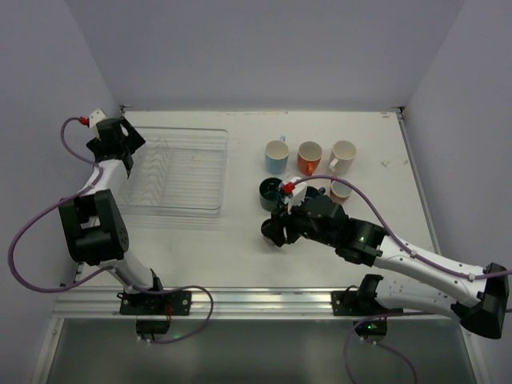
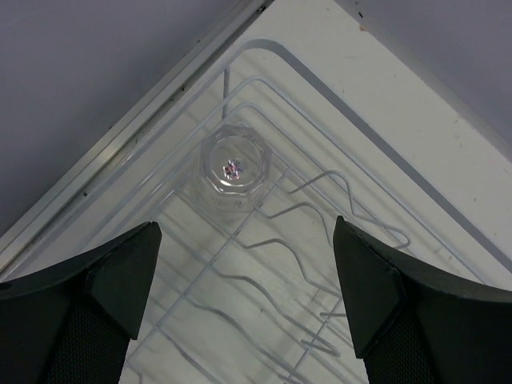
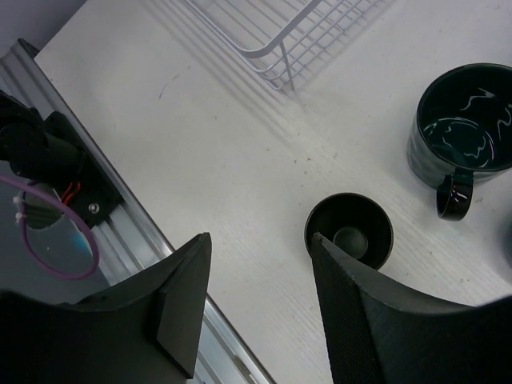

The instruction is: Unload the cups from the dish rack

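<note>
The see-through dish rack (image 1: 182,173) lies at the table's left. A clear glass (image 2: 234,170) stands upside down in its far left corner. My left gripper (image 2: 246,228) hovers open just above and before it, over the wire base (image 2: 272,264); in the top view it (image 1: 120,141) is at that corner. My right gripper (image 3: 260,244) is open and empty over bare table, and a small dark brown cup (image 3: 350,230) stands just past its right fingertip. A dark teal mug (image 3: 464,132) stands beyond it. Light blue (image 1: 277,156), orange (image 1: 310,157), white (image 1: 343,155) and pink (image 1: 340,190) cups stand on the table.
The rack's near right corner (image 3: 276,56) shows in the right wrist view. An aluminium rail (image 1: 240,300) runs along the table's near edge, well below my right gripper (image 1: 276,228). Walls close in the table's left, back and right.
</note>
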You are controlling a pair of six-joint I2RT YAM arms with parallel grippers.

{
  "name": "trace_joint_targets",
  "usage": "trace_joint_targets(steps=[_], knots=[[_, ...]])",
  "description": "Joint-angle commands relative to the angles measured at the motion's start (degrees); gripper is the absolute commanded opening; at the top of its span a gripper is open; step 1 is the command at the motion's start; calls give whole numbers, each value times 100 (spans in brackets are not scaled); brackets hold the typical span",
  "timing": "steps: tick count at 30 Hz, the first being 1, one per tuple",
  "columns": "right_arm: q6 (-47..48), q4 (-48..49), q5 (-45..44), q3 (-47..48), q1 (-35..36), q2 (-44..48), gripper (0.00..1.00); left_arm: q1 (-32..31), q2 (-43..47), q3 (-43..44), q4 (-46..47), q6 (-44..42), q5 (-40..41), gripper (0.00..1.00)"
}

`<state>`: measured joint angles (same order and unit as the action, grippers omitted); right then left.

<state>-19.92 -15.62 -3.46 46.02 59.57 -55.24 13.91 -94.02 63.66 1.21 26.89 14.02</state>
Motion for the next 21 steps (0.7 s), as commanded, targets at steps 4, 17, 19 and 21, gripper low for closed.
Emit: trace_joint_targets(steps=[4, 17, 19, 21], knots=[[-38, 630, -207, -128, 11, 312, 55, 103, -547, 454, 924, 44, -14, 92], [-56, 683, -427, -164, -16, 427, 53, 200, -1215, 674, 1223, -53, 74, 87], [-64, 674, -436, -164, -24, 427, 52, 208, -1321, 744, 1250, -62, 48, 85], [-73, 674, -471, -155, -33, 435, 52, 217, -1400, 779, 1293, -96, -4, 83]])
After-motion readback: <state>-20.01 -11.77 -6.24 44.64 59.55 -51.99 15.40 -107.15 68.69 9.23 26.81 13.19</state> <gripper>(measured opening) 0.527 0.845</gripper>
